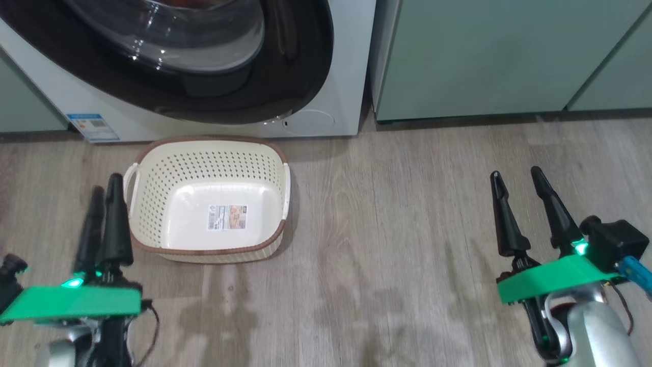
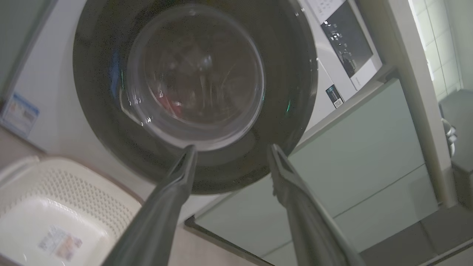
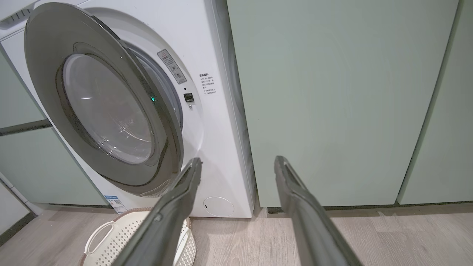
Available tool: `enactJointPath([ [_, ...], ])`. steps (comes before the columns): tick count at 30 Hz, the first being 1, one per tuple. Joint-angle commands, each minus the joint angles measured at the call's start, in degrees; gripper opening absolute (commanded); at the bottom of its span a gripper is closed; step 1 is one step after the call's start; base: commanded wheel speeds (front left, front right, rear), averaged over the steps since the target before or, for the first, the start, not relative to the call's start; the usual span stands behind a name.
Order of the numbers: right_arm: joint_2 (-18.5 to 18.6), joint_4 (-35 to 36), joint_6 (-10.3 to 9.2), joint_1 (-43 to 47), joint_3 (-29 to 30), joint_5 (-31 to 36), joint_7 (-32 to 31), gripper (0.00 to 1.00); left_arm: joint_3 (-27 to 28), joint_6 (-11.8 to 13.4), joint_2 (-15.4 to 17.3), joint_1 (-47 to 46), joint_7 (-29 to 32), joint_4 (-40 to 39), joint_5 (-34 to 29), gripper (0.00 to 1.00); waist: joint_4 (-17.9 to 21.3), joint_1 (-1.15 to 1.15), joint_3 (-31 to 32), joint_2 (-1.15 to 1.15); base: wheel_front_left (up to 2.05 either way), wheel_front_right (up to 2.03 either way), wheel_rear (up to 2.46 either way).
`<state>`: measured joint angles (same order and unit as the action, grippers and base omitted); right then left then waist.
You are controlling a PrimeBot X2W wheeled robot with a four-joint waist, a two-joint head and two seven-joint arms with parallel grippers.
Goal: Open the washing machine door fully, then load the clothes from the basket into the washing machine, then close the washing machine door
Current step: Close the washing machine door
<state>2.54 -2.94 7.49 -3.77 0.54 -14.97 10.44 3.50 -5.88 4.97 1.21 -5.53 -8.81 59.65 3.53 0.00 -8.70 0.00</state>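
Now showing the left gripper [image 1: 107, 183] spread, gripping nothing, just beside the basket [image 1: 209, 153], and the right gripper [image 1: 515, 172] spread and empty above the wood floor [image 1: 387, 229]. Carrying print too small to read: label sticker [image 1: 227, 216] inside the basket, blue-white energy sticker [image 1: 92, 127], warning sticker [image 3: 172, 66]. Revealing red clothes [image 2: 170, 103] behind the glass of the washing machine door [image 2: 288, 55] through the left wrist view; catching that door standing ajar from the washing machine [image 3: 218, 147] through the right wrist view.
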Motion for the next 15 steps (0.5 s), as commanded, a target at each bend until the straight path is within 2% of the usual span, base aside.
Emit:
enactJointPath([
  [1, 0.3, 2.3, 0.00, 0.3, -0.9, 0.6, -0.3, 1.00, 1.1, 0.8, 1.5, -3.0, -1.6, -2.4, -4.0, 1.00, -0.1, 0.00, 0.5, 0.00, 0.00, 0.00, 0.00],
  [3, 0.3, 2.8, 0.00, 0.7, -0.7, 1.0, -0.7, 1.00, -0.5, 3.7, 2.8, -3.9, -4.3, -3.5, -12.9, 1.00, -0.2, 0.00, 1.0, 0.00, 0.00, 0.00, 0.00],
  [8, 0.3, 4.0, 0.00, 1.8, -0.2, 1.7, -1.7, 1.00, -4.9, 9.2, 6.2, -4.6, -5.9, -5.0, -29.4, 1.00, -0.6, 0.00, 2.4, 0.00, 0.00, 0.00, 0.00],
  [11, 0.3, 4.6, 0.00, 2.6, -0.2, 2.4, -2.3, 1.00, -7.1, 11.3, 7.5, -4.0, -5.8, -4.1, -35.5, 1.00, -0.7, 0.00, 3.2, 0.00, 0.00, 0.00, 0.00],
  [15, 0.3, 5.3, 0.00, 3.8, 0.1, 3.2, -3.0, 1.00, -8.9, 13.3, 8.2, -2.7, -6.3, -1.7, -40.4, 1.00, -0.9, 0.00, 4.3, 0.00, 0.00, 0.00, 0.00],
])
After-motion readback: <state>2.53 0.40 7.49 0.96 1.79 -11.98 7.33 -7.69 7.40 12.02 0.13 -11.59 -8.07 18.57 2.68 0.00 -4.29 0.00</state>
